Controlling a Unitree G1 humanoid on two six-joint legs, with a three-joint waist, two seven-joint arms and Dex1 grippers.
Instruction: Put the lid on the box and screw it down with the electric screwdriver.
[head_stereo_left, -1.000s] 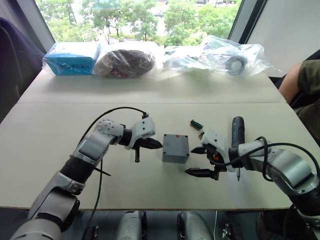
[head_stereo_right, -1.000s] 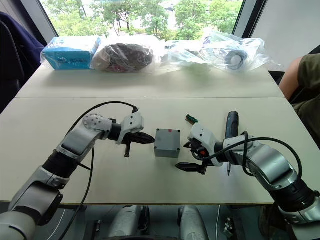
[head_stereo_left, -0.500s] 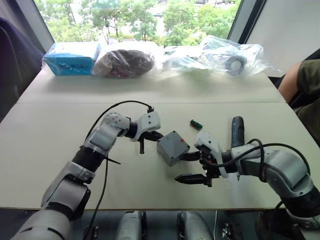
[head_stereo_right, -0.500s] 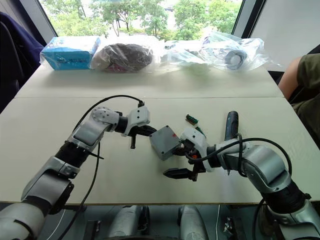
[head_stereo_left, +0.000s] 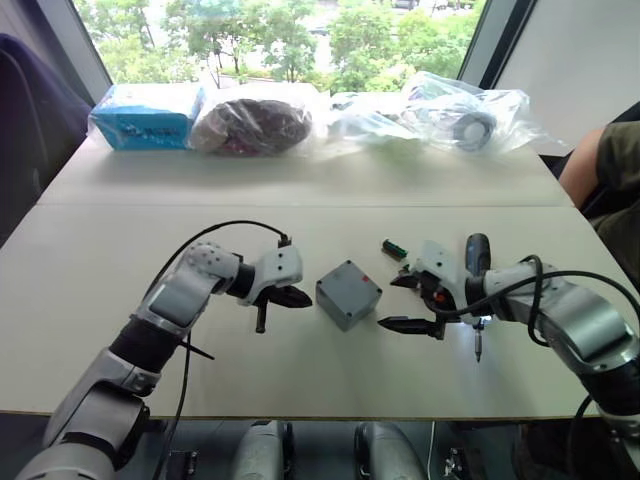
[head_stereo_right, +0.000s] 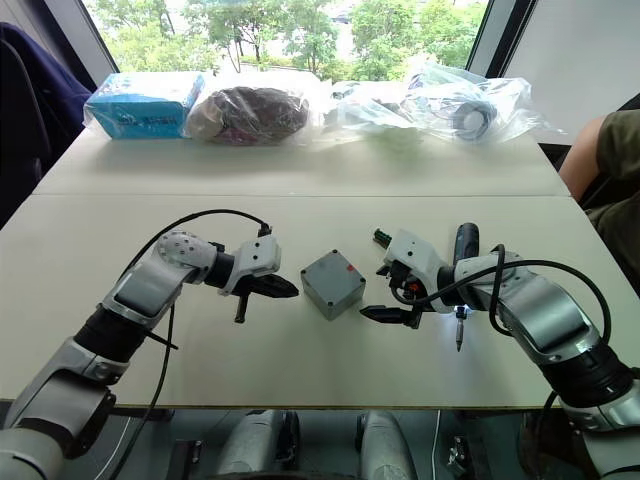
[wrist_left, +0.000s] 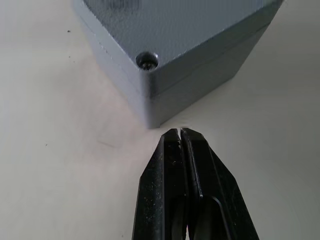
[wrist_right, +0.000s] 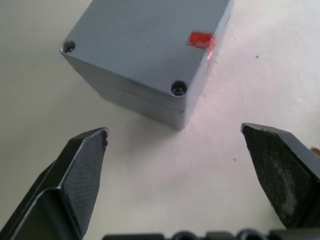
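- Box sat on the counter between the two arms, turned corner-on to the robot, with the lid already seated on it — a seam ran round the sides and screws showed in the corner wells in both wrist views.
- Left claw was pinched fully together, holding nothing, its tip just beside one corner of the box without touching it.
- Right claw stood wide, empty, on the opposite side of the box; the red mark faced it.
- Electric screwdriver lay on the counter under the right forearm, its tip lit, well clear of either claw.
- Risks, as I judged them:
  - nothing pinned the box, so a nudge from the pinched left tip could spin or slide it further out of square;
  - the right forearm lay so close over the screwdriver that a careless sweep might roll it toward the counter edge;
  - whether the screws were seated or only dropped in could not be told — driving a tilted one could cross-thread it;
  - the small green piece lay near the right claw and could be knocked away.
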